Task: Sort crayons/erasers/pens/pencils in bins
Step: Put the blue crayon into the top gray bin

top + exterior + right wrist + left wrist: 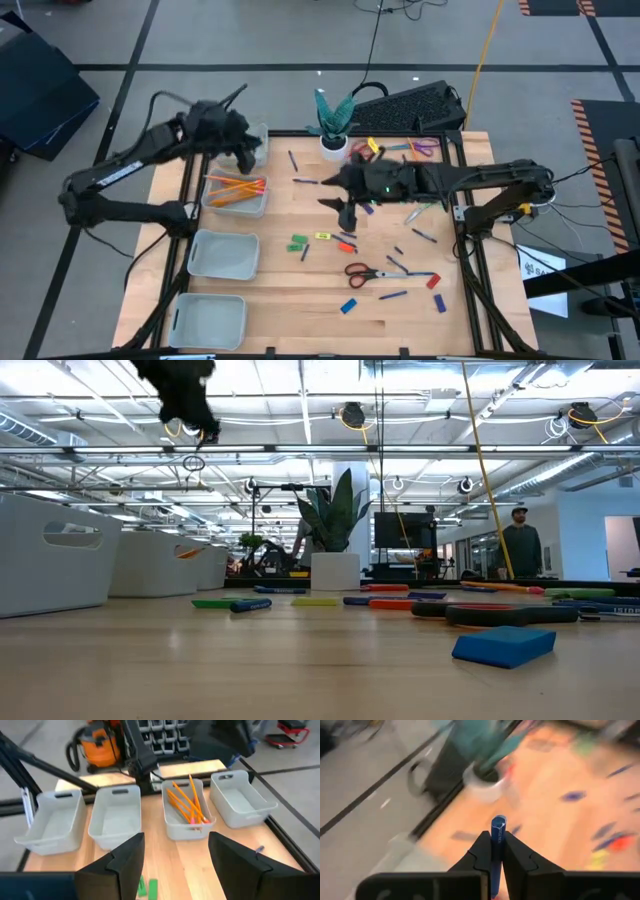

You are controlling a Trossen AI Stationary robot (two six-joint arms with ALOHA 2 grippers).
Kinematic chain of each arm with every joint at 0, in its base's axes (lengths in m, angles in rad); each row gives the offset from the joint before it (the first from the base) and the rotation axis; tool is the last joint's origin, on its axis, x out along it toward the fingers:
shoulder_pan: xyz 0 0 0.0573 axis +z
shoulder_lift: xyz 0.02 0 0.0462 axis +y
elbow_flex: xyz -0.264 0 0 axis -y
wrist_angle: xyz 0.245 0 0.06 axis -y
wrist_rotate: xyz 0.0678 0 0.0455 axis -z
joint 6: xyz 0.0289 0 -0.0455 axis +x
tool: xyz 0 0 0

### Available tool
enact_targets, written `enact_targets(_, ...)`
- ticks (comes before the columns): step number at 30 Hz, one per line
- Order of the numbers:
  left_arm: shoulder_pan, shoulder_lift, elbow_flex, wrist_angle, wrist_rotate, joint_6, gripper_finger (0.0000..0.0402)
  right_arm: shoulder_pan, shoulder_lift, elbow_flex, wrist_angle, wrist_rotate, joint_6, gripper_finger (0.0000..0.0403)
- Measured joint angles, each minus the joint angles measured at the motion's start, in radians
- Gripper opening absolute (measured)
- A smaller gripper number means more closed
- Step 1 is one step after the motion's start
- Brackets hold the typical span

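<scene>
My left gripper (245,153) hangs high over the farthest bin (257,138) at the table's far left, shut on a dark blue pen (498,826). The neighbouring bin (237,193) holds several orange pencils (186,802). Two more bins (225,255) (210,320) follow toward the near edge. My right gripper (175,850) is open over the table's middle, above loose erasers (297,241) and pens (425,236) lying flat on the wood. It touches nothing. My left gripper pinches the blue pen between its two fingers (481,851). The pen lies along the fingers, and its end (497,834) sticks out past the fingertips. It is lifted clear of the table and the bins.
A white plant pot (333,146) stands at the far edge, with a large black case behind it. Scissors (362,271) lie near the middle right. A blue eraser (505,645) lies toward the near edge. A person (520,550) stands far off in the room.
</scene>
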Motion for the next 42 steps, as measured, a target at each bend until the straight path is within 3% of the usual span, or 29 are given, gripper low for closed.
enact_targets(5,0.189,0.170,0.023,-0.110,-0.054,0.112,0.0022,0.078,0.001,0.000,-0.040,0.101,0.061,0.0214)
enact_targets(9,0.295,0.315,0.022,-0.151,-0.111,0.126,0.0022,0.096,0.009,0.000,-0.104,0.105,0.155,0.0215)
enact_targets(17,0.380,0.517,0.022,-0.142,-0.181,0.095,0.0025,0.068,0.106,0.000,-0.129,0.043,0.171,0.0215)
enact_targets(24,0.401,0.599,0.022,-0.141,-0.225,0.062,0.0076,-0.019,0.262,0.000,0.007,-0.059,0.114,0.0215)
enact_targets(28,0.401,0.590,0.022,-0.144,-0.225,0.051,0.0120,-0.097,0.356,0.000,0.047,-0.033,0.014,0.0215)
enact_targets(32,0.403,0.505,0.039,-0.234,-0.138,0.025,0.0168,-0.189,0.458,0.000,0.128,-0.031,-0.067,0.0215)
enact_targets(37,0.368,0.295,0.032,-0.315,0.062,-0.051,0.0197,-0.292,0.574,0.000,0.211,-0.065,-0.140,0.0215)
enact_targets(42,0.258,0.069,-0.006,-0.310,0.111,-0.149,0.0199,-0.357,0.661,-0.001,0.252,-0.122,-0.203,0.0201)
